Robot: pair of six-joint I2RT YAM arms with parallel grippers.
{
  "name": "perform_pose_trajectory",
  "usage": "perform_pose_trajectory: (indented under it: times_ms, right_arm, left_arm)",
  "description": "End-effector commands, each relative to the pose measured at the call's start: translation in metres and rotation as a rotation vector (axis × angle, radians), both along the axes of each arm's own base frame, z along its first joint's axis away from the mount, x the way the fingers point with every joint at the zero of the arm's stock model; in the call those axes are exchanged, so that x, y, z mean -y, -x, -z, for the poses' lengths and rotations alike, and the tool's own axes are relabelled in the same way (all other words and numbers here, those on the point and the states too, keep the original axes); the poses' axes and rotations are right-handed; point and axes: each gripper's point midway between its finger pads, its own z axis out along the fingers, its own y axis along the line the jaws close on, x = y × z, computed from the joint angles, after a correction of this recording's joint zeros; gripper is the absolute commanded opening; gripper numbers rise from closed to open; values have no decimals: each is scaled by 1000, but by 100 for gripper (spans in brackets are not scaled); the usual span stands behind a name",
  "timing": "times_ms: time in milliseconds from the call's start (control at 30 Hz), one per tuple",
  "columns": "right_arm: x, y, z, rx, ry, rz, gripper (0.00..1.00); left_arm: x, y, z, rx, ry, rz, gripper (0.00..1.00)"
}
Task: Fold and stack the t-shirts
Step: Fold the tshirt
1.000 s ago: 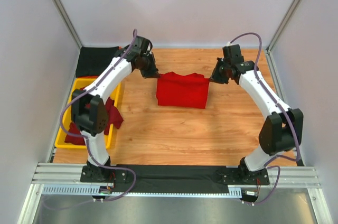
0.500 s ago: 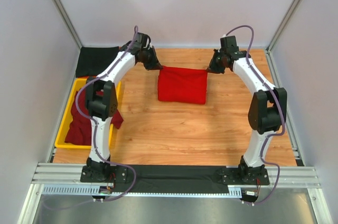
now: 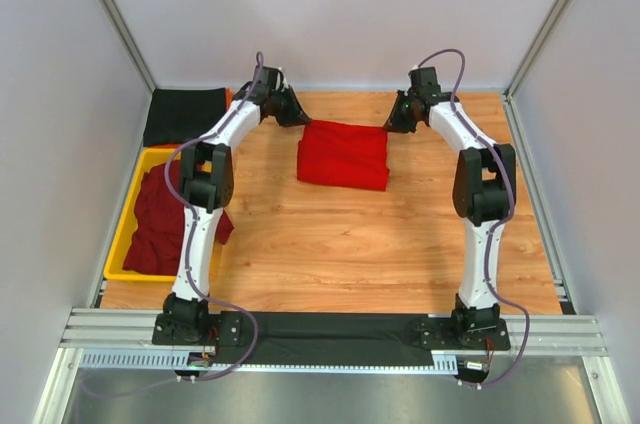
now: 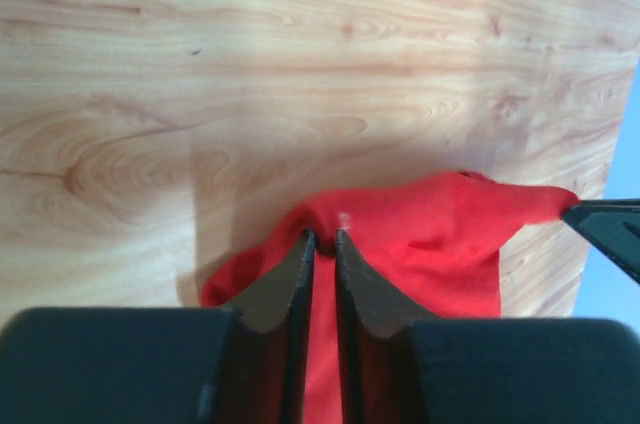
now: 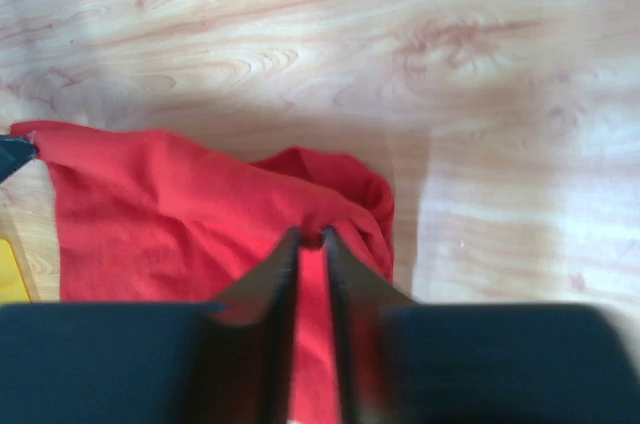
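Observation:
A bright red t-shirt point(image 3: 343, 155) lies folded on the wooden table at the far middle. My left gripper point(image 3: 297, 116) is shut on the shirt's far left corner; in the left wrist view its tips point(image 4: 324, 237) pinch red cloth point(image 4: 420, 244). My right gripper point(image 3: 392, 124) is shut on the far right corner; in the right wrist view its tips point(image 5: 309, 236) pinch red cloth point(image 5: 170, 204). Dark maroon t-shirts point(image 3: 160, 224) lie heaped in the yellow tray point(image 3: 124, 234) at the left. A black t-shirt point(image 3: 183, 114) lies folded at the far left corner.
The enclosure's white walls and metal posts stand close behind both grippers. The yellow tray takes up the table's left side. A black strip point(image 3: 330, 329) lies along the near edge between the arm bases.
Both grippers have carried the shirt's far edge back and down toward the table. Both arms are now stretched far back.

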Motion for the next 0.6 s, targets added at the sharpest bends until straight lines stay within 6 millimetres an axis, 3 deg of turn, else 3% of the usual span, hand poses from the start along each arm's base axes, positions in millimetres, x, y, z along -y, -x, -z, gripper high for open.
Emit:
perform_pose_trajectory:
  times_ms: [0, 33, 133, 167, 200, 233, 267, 300, 333, 367, 400, 467, 500, 567]
  right_arm:
    - [-7, -28, -22, 111, -36, -54, 23]
    - [-6, -28, -22, 111, -33, -62, 27]
    - [2, -24, -34, 108, 6, -49, 39]
    - [3, -21, -38, 104, 9, -47, 41]
    - [6, -12, -34, 70, 20, -41, 44]
    - [7, -6, -44, 73, 19, -38, 45]
    - [5, 1, -45, 57, 12, -48, 45]
    - [4, 14, -35, 14, 7, -57, 43]
    - [1, 21, -44, 28, -2, -77, 42]
    - [-5, 30, -42, 15, -22, -103, 40]
    - [-8, 41, -40, 8, -32, -121, 36]
    - [-18, 55, -40, 4, -66, -177, 31]
    - [-22, 59, -40, 8, -80, -201, 27]
    - [-26, 72, -34, -11, -103, -237, 24]
  left_arm:
    - [-1, -26, -35, 132, 42, 3, 22]
    - [-3, -27, -37, 138, 41, 0, 33]
    - [-15, -23, -51, 147, 16, -4, 39]
    - [-20, -21, -68, 173, -6, -13, 40]
    - [-22, -10, -65, 160, -36, 7, 40]
    - [-23, -4, -70, 166, -52, 13, 42]
    - [-23, 4, -92, 207, -70, 18, 42]
    - [-15, 20, -80, 197, -112, 59, 42]
    - [-11, 30, -81, 203, -131, 79, 42]
    - [-5, 40, -98, 243, -129, 102, 42]
    - [6, 57, -83, 223, -146, 151, 40]
    - [14, 73, -87, 237, -145, 184, 38]
    - [18, 85, -73, 205, -153, 202, 37]
    - [22, 93, -64, 192, -144, 212, 36]
